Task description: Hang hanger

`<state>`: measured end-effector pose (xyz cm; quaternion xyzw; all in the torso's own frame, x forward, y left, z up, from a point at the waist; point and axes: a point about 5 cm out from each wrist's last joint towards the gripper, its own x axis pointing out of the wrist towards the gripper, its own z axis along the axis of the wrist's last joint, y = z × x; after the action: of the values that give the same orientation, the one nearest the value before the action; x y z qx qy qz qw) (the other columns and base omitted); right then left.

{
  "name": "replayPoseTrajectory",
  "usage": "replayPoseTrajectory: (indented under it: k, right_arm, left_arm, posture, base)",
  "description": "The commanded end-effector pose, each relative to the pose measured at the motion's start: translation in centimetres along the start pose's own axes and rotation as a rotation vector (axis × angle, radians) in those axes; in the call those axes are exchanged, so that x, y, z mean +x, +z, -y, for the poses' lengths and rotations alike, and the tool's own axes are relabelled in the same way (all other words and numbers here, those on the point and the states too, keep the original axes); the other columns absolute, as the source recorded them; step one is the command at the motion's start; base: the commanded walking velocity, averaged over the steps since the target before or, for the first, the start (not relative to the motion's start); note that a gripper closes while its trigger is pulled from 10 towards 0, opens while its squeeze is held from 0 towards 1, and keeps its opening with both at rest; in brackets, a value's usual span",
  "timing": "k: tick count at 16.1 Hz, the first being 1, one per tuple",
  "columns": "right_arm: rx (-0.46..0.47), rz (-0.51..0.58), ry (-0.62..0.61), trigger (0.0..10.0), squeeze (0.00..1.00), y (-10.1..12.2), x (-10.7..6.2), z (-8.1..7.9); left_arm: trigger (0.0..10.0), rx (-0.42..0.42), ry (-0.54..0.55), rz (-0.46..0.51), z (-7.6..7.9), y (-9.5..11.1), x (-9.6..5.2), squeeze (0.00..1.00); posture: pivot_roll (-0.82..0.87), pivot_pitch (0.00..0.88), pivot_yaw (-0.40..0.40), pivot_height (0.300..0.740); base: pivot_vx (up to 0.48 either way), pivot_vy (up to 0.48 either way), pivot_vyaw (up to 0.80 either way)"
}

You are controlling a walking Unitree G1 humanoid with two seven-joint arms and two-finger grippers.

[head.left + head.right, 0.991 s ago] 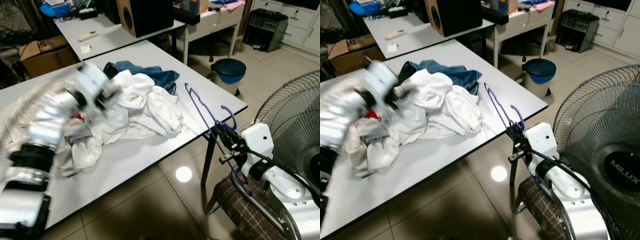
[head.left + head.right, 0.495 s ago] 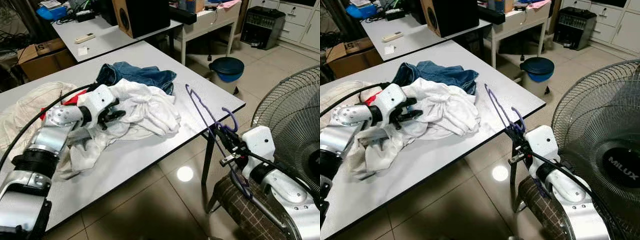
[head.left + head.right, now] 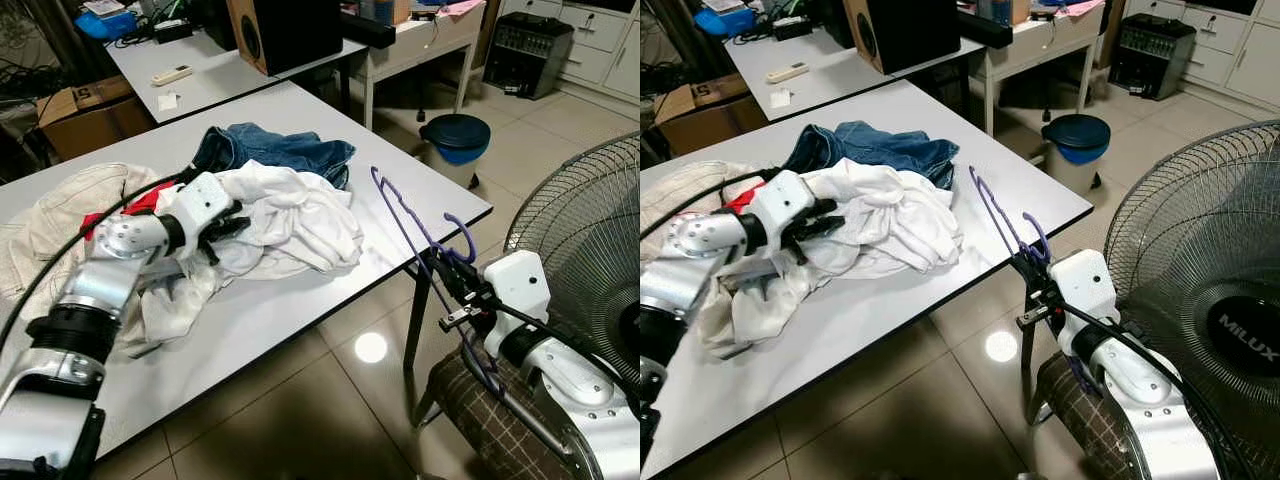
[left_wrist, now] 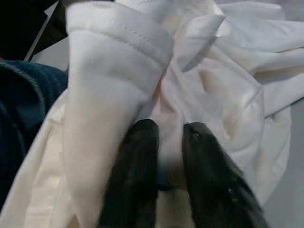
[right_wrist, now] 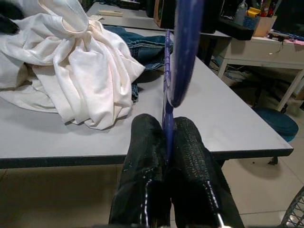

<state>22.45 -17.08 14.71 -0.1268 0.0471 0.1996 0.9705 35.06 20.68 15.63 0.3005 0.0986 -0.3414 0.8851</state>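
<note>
So far the right gripper has its fingers clamped on the purple hanger, held upright just off the table's right edge. The left gripper, fingers nearly closed, pinches a fold of the white shirt mid-table; dressing and hanging the hanger both seem left to do

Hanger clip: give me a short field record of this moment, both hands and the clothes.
hanger: purple hanger, held upright past the table corner
right hand: right hand, shut on the hanger's wire
left hand: left hand, fingers pinching a fold of the white garment
clothes: white garment heaped on the table, blue jeans behind it
nearby: fan at the robot's right
hung: not yet
</note>
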Motion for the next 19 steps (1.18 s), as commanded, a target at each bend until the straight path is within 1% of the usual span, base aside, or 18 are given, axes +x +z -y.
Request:
replayPoseTrajectory:
  k: [1, 5, 7, 8, 9, 11, 12, 13, 14, 16, 17, 18, 19]
  right_arm:
    - [-0.002, 0.026, -0.004, 10.0, 0.00, 0.6, 0.2, 0.0]
    - [0.000, 0.026, -0.008, 10.0, 0.00, 0.6, 0.3, 0.1]
    - [-0.001, 0.026, -0.007, 10.0, 0.00, 0.6, 0.3, 0.1]
    - [-0.001, 0.027, -0.007, 10.0, 0.00, 0.6, 0.4, 0.2]
    - [-0.001, 0.027, -0.007, 10.0, 0.00, 0.6, 0.5, 0.2]
    - [-0.001, 0.030, -0.007, 10.0, 0.00, 0.6, 0.6, 0.2]
    - [-0.001, 0.031, -0.007, 10.0, 0.00, 0.6, 0.6, 0.2]
    - [0.001, 0.035, -0.009, 10.0, 0.00, 0.7, 0.8, 0.3]
    - [0.001, 0.038, -0.008, 10.0, 0.00, 0.7, 1.0, 0.3]
    - [-0.003, 0.042, -0.001, 10.0, 0.00, 0.8, 1.3, 0.3]
    - [-0.003, 0.044, -0.006, 10.0, 0.00, 0.9, 1.3, 0.3]
    - [-0.003, 0.045, -0.013, 10.0, 0.00, 0.9, 1.2, 0.4]
    - [-0.002, 0.042, -0.028, 10.0, 0.00, 0.9, 0.9, 0.4]
  left_arm:
    - [0.0, 0.003, 0.002, -0.010, 0.3, -0.3, -0.1, 0.00]
    - [0.0, 0.005, -0.017, -0.005, 1.2, -0.5, 0.2, 0.00]
    - [0.0, 0.007, -0.007, -0.002, 1.1, -0.4, 0.2, 0.00]
    - [0.0, -0.003, 0.034, 0.023, 0.6, -0.1, 0.0, 0.00]
    - [0.0, -0.008, 0.046, 0.033, 0.5, 0.0, 0.0, 0.00]
    - [0.0, -0.095, 0.140, 0.204, -0.9, 2.5, 0.2, 0.00]
    - [0.0, -0.111, 0.162, 0.239, -1.2, 3.1, 0.2, 0.00]
    - [0.0, -0.117, 0.202, 0.333, -2.1, 5.6, 1.1, 0.00]
    - [0.0, -0.097, 0.208, 0.378, -2.6, 7.6, 2.1, 0.00]
    - [0.0, -0.057, 0.162, 0.451, -2.1, 11.7, 4.6, 0.00]
    - [0.0, -0.057, 0.141, 0.487, -1.6, 13.2, 5.3, 0.00]
    - [0.0, -0.062, 0.120, 0.506, -1.2, 13.9, 5.8, 0.00]
    - [0.0, -0.070, 0.060, 0.526, -0.1, 14.9, 6.7, 0.00]
  posture:
    - [-0.08, 0.000, 0.157, 0.740]
    - [-0.07, 0.000, 0.151, 0.740]
    - [-0.07, 0.000, 0.148, 0.740]
    - [-0.07, 0.000, 0.144, 0.740]
    - [-0.07, 0.000, 0.144, 0.740]
    - [-0.06, 0.000, 0.142, 0.740]
    - [-0.06, 0.000, 0.140, 0.740]
    - [-0.05, 0.000, 0.132, 0.740]
    - [-0.05, 0.000, 0.129, 0.740]
    - [-0.06, 0.000, 0.137, 0.740]
    - [-0.07, 0.000, 0.146, 0.740]
    - [-0.08, 0.000, 0.157, 0.740]
    - [-0.09, 0.000, 0.170, 0.740]
  base:
    - [0.000, 0.000, 0.00]
    - [0.000, 0.000, 0.00]
    - [0.000, 0.000, 0.00]
    - [0.000, 0.000, 0.00]
    - [0.000, 0.000, 0.00]
    - [0.000, 0.000, 0.00]
    - [0.000, 0.000, 0.00]
    - [0.000, 0.000, 0.00]
    - [0.000, 0.000, 0.00]
    - [0.000, 0.000, 0.00]
    - [0.000, 0.000, 0.00]
    - [0.000, 0.000, 0.00]
    - [0.000, 0.000, 0.00]
